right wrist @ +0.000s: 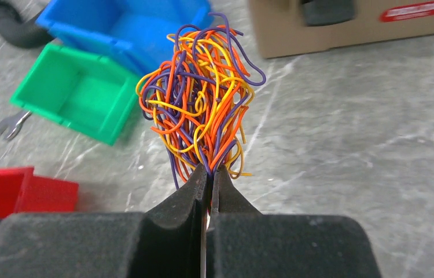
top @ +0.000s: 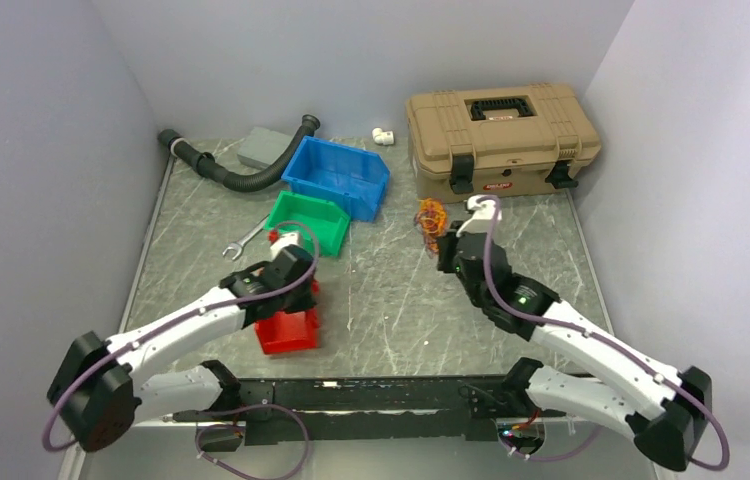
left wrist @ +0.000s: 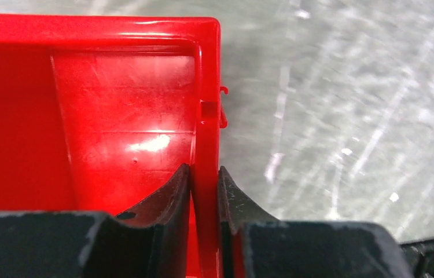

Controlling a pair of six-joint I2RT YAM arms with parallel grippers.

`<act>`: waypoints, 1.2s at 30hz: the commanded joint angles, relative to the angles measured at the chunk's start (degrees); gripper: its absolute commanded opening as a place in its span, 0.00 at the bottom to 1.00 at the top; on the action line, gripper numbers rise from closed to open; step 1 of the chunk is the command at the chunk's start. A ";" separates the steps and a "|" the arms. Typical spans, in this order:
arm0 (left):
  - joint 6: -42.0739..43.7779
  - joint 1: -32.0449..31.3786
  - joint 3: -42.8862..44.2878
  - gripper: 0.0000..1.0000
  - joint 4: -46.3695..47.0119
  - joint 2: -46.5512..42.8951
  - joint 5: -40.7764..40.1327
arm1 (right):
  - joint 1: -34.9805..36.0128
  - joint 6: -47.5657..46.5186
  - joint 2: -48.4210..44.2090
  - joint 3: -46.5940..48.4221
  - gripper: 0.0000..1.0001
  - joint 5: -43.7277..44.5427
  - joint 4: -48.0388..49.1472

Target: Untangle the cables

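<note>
A grey, marbled worktop [top: 391, 290] fills the floor of a booth with plain pale walls [top: 351, 60] on the left, far and right sides.

At the far right stands a tan case [top: 501, 135] with its lid down and two dark latches on its near face. Left of it, a blue bin [top: 346, 190] sits with a green bin [top: 308, 222] touching its near-left side; both have their open tops up. A red bin [top: 288, 333] lies nearer, well apart from them, and its scuffed glossy floor shows in the left wrist view. A black hose [top: 241, 178] curves round the far-left corner, with a grey block [top: 263, 148] beside it and a small white fitting [top: 383, 135] near the case. A wrench [top: 241, 243] lies left of the green bin.

The left gripper [left wrist: 204, 185] is narrow, one finger inside and one outside, pinching the red bin's right wall. The right gripper [right wrist: 209, 174] is closed on the cables [right wrist: 200, 110], a tangled bunch of orange, yellow and purple wires just near the case's left corner. The bunch is held clear of the worktop.
</note>
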 commanded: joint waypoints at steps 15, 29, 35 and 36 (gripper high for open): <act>13.87 -21.60 63.43 0.14 6.74 54.34 -5.18 | -6.04 -0.63 -13.76 11.75 0.00 17.36 -23.95; 19.19 -12.18 59.99 0.99 14.57 48.64 20.19 | -6.04 0.07 -14.37 14.29 0.00 14.52 -26.92; 17.53 -1.17 31.03 0.99 28.45 23.90 38.16 | -6.05 -5.95 -13.07 10.58 0.00 -5.36 -16.02; 17.82 0.20 27.59 0.99 29.39 20.69 39.97 | -6.06 -6.64 -12.66 9.96 0.00 -8.96 -14.00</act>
